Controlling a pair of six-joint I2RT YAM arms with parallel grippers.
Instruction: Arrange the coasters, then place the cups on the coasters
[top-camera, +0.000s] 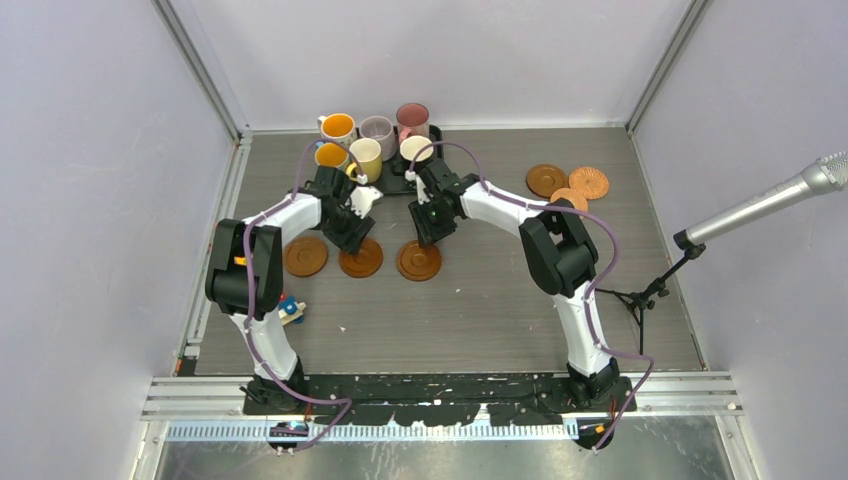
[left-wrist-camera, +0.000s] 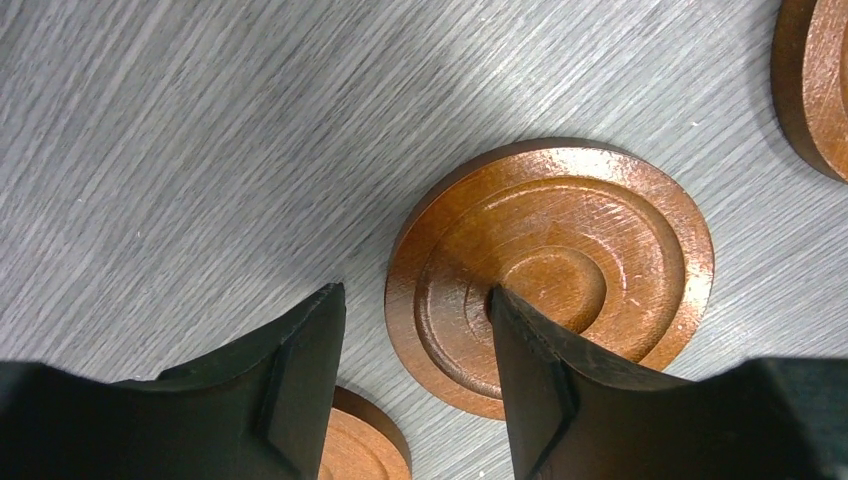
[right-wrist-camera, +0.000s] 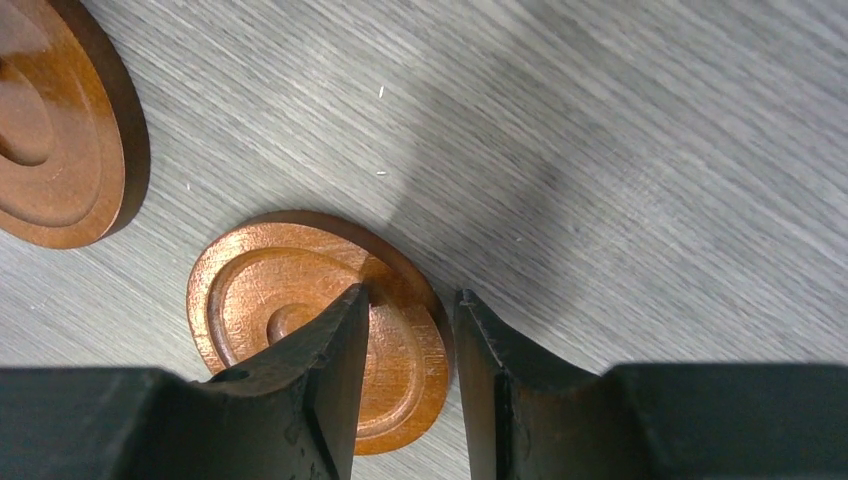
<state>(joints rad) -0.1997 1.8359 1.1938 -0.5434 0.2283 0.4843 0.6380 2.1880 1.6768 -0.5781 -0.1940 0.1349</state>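
Three coasters lie flat in a row on the table: left (top-camera: 305, 256), middle (top-camera: 361, 258), right (top-camera: 419, 261). Three more coasters (top-camera: 568, 186) sit clustered at the back right. Several cups (top-camera: 375, 140) stand grouped at the back centre. My left gripper (top-camera: 352, 235) (left-wrist-camera: 415, 292) is open low over the middle coaster (left-wrist-camera: 560, 270), one finger above its rings, the other over bare table. My right gripper (top-camera: 425, 235) (right-wrist-camera: 412, 292) is open too, its jaws straddling the right rim of the right coaster (right-wrist-camera: 290, 300). Neither holds anything.
A black tray (top-camera: 394, 184) lies under and beside the cups. A microphone on a stand (top-camera: 760, 205) reaches in from the right. A small blue and orange object (top-camera: 290, 310) lies by the left arm. Metal rails edge the table.
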